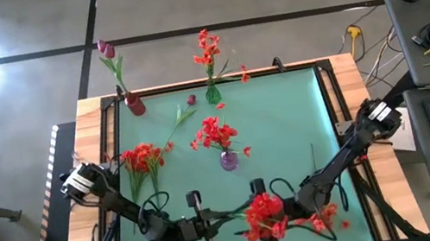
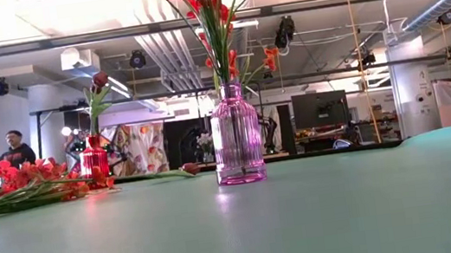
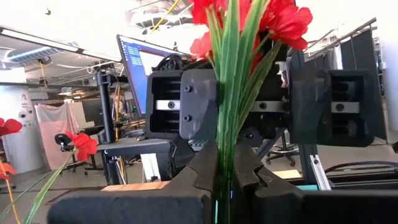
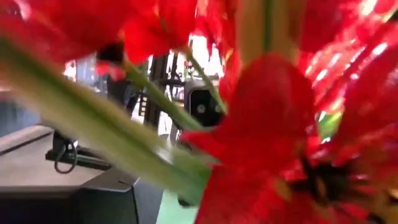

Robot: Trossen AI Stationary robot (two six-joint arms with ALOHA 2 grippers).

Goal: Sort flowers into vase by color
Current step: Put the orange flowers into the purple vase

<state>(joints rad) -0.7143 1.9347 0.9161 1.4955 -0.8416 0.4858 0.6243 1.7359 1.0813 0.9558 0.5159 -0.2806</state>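
Green matting is covering the desk (image 1: 286, 126). At its near edge the left hand (image 3: 225, 171) is clenching a red flower bunch's (image 1: 264, 215) stems, while the right hand (image 1: 321, 205) is crowding the blooms; its grip I cannot tell.

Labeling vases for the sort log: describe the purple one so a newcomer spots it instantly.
Start from the green mat on the table. Near its middle stands the purple vase, ribbed glass, holding red flowers. The other two vases sit at the far edge, one red, one green.
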